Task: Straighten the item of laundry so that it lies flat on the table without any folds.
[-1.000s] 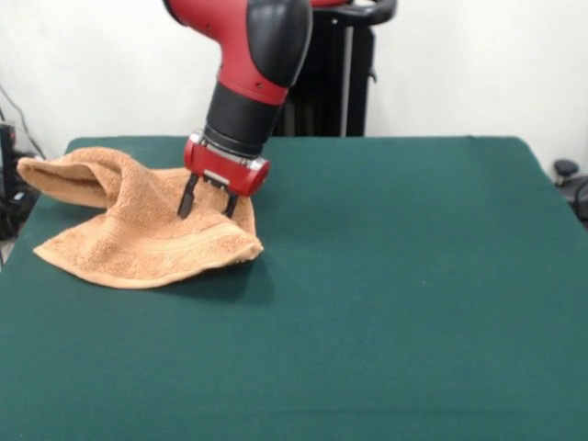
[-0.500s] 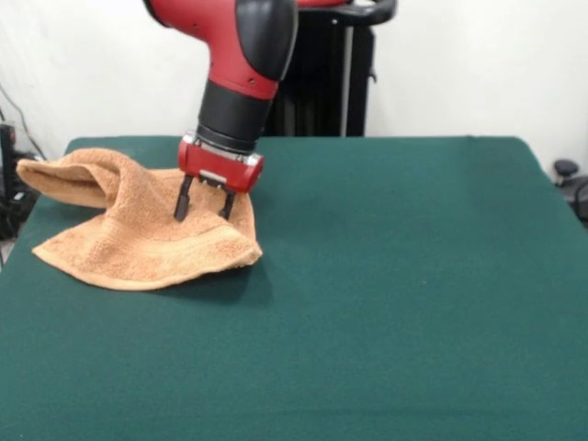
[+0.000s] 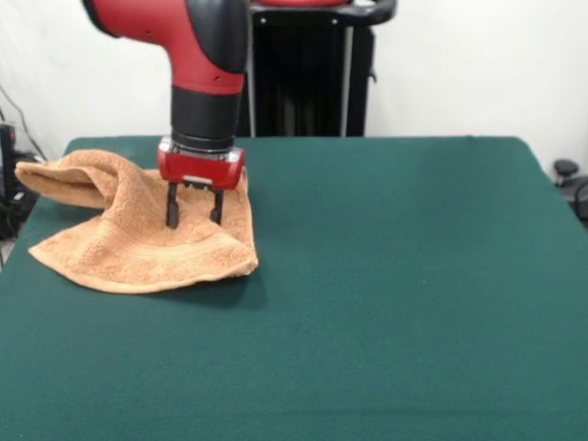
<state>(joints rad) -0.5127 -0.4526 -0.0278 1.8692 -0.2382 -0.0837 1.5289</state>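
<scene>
An orange-tan towel (image 3: 129, 248), the item of laundry, lies at the left side of the green table (image 3: 395, 276). Its far left part is rolled up into a raised fold (image 3: 69, 179), and a woven band runs near its front edge. My gripper (image 3: 194, 217) hangs over the towel's right half, pointing straight down. Its two dark fingers stand apart, open, with the tips at or just above the cloth and nothing held between them.
The towel's left fold reaches close to the table's left edge (image 3: 28, 220). A black stand (image 3: 312, 73) rises behind the table's far edge. Dark equipment (image 3: 570, 179) sits off the table at the far right.
The gripper has moved left across the towel and turned more upright. The towel's right front corner has shifted slightly left. The fingers stay apart.
</scene>
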